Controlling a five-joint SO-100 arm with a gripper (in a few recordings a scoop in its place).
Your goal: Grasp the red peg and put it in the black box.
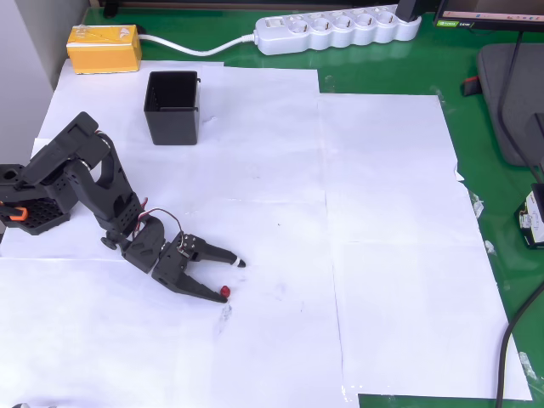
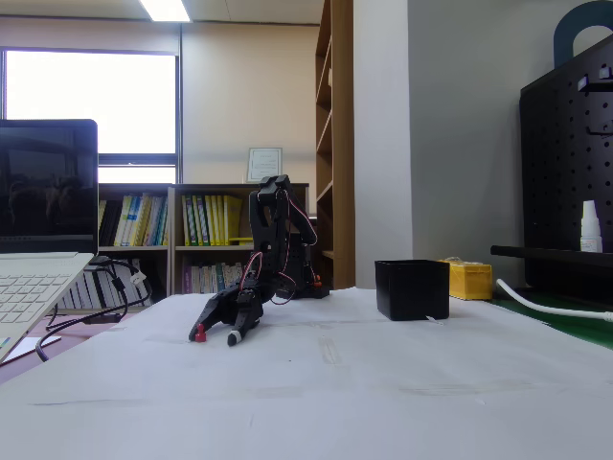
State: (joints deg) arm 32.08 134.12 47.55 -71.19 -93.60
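The red peg (image 1: 224, 292) is a tiny dark red nub lying on the white paper, right at the tip of one finger of my gripper (image 1: 233, 279). The black gripper hangs low over the paper with its jaws spread, and the other fingertip stands well apart from the peg. In the fixed view the gripper (image 2: 215, 336) points toward the camera, with the red peg (image 2: 198, 335) at the fingertip on the left of the view. The black box (image 1: 172, 106) stands upright and open-topped at the back left, far from the gripper. It also appears as the black box (image 2: 412, 288) right of the arm.
A yellow block (image 1: 104, 48) lies behind the box, and a white power strip (image 1: 340, 30) runs along the back edge. White paper sheets (image 1: 382, 255) cover the green mat. A laptop (image 2: 38, 278) and cables sit at the left of the fixed view.
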